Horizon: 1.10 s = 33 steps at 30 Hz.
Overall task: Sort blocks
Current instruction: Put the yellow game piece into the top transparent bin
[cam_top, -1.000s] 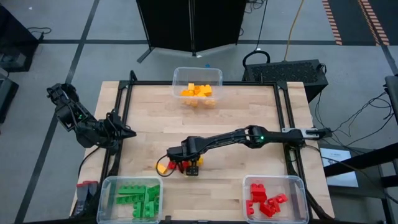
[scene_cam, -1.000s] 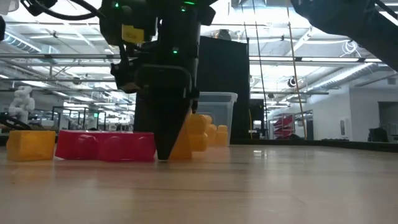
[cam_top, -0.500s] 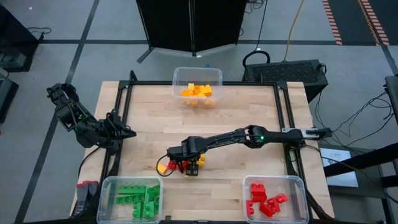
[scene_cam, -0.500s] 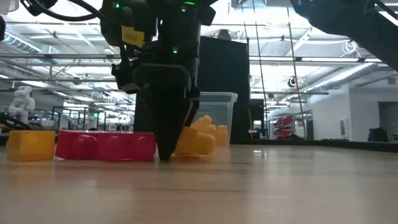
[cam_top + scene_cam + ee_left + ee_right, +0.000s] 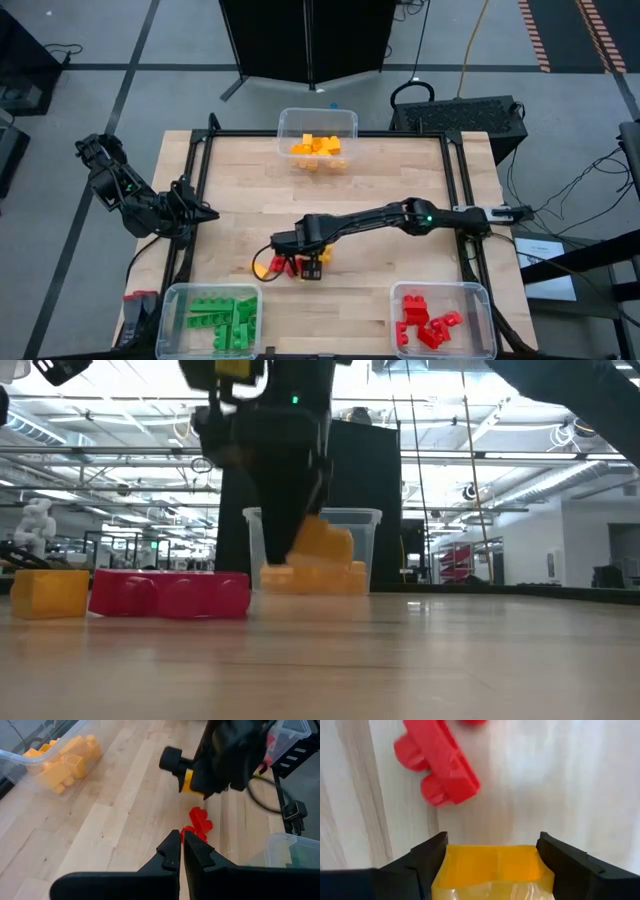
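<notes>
We see wide bare wood across the middle of the table, open to a gripper; the yellow bin blocks the far edge at centre; the green bin and the red bin fill the two near corners, with a bare gap between them; the right arm lies across the middle from the right side, barring passage there; under its gripper a red block and a yellow block clutter the near-left wood; the left gripper sits at the left edge.
</notes>
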Motion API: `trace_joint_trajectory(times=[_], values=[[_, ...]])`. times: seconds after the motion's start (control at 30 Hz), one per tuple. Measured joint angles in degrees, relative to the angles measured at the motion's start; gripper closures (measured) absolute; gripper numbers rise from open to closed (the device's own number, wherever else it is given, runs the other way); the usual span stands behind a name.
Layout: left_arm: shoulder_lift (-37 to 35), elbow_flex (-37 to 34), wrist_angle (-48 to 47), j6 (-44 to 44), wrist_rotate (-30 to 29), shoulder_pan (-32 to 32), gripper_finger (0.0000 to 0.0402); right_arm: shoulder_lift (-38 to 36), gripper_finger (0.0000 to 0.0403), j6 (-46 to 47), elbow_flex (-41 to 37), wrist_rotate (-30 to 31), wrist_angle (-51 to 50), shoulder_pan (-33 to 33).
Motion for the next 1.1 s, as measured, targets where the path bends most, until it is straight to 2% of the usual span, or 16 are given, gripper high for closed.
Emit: trace_joint_trajectory(times=[0.37,0.63,1.1], values=[[0.0,0.0,0.0,0.1,0.0,0.0,0.0398,-10.5,0.0137,-0.2,0.2,10.0,2.0,-1.4],[0.0,0.0,0.1,0.1,0.0,0.0,0.0398,-17.8,0.0137,-2.4,0.2,15.0,9.6,-4.9],[0.0,0.0,0.1,0.1,0.0,0.0,0.0398,-25.0,0.0137,-11.1,0.2,16.0,30.3,-16.2]])
